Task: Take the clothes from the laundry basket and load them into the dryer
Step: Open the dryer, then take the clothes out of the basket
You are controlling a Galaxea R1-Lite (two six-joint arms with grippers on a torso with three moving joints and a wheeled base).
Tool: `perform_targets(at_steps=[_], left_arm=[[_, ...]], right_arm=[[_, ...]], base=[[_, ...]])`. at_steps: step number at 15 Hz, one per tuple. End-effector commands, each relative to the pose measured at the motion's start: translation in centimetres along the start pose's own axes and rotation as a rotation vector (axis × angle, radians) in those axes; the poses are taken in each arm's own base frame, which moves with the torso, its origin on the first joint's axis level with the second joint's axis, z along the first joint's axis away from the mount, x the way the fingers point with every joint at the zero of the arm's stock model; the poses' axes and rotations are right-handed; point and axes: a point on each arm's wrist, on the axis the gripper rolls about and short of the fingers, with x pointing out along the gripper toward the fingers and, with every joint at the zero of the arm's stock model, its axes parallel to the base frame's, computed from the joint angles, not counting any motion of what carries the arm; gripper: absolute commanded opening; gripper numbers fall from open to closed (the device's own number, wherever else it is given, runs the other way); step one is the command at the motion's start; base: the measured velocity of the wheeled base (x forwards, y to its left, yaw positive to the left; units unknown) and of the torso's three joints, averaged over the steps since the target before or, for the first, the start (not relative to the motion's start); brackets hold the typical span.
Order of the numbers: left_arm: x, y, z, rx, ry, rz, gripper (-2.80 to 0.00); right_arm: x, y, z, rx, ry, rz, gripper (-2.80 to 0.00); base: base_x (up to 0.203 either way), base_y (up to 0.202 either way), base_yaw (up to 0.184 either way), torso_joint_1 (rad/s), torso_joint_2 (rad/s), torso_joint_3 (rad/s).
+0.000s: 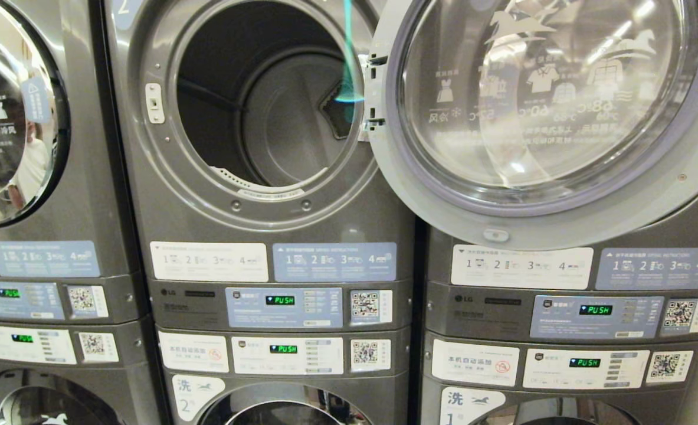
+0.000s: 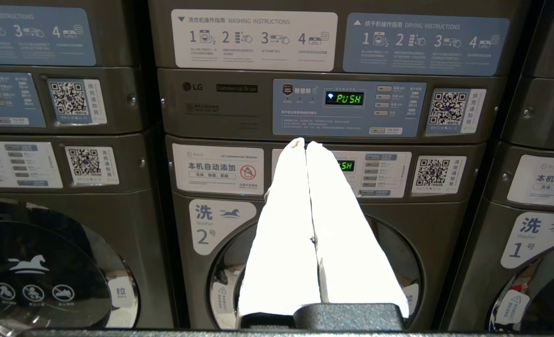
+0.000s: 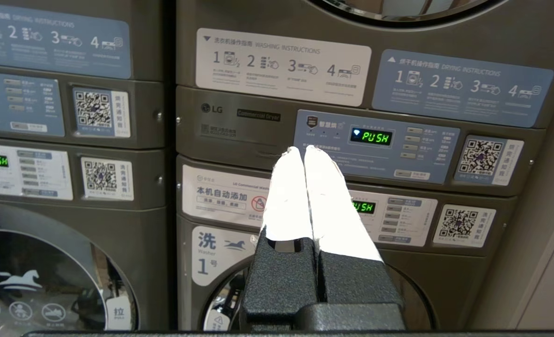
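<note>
In the head view the dryer [image 1: 266, 106] is standing with its round opening filling the upper middle, and its drum is showing bare grey metal with no clothes visible inside. The dryer door [image 1: 537, 112] is hanging swung out toward 3 o'clock of the opening, its glass facing the camera. Neither arm is appearing in this view, and no laundry basket or clothes are showing in any view.

The left gripper [image 2: 305, 142] is pointing at the front of the number 2 stack, its white jaws pressed together and grasping nothing; the tips are lying over the seam between the two control panels, with the lit display [image 2: 344, 98] at about 1 o'clock from them. The dryer opening is lying out of that view, above the instruction stickers.

The right gripper [image 3: 302, 150] is pointing at the number 1 stack, jaws likewise clenched and empty, its display [image 3: 371, 136] at roughly 2 o'clock from the tips.
</note>
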Motion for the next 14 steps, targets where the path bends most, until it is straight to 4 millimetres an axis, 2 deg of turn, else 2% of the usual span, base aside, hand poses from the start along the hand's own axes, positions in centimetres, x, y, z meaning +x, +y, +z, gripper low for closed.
perform_targets(at_steps=[1,14], left_arm=[[0.00,0.00,-0.05,0.000,0.000,0.000,-2.80],[0.00,0.00,-0.05,0.000,0.000,0.000,-2.80]], right_arm=[[0.12,0.05,-0.50,-0.001,0.016,0.002,-2.80],[0.12,0.04,-0.50,0.016,0.017,0.001,-2.80]], base=[[0.000,0.000,0.000,-0.046,0.13,0.074],[0.000,0.000,0.000,-0.093,0.20,0.105]])
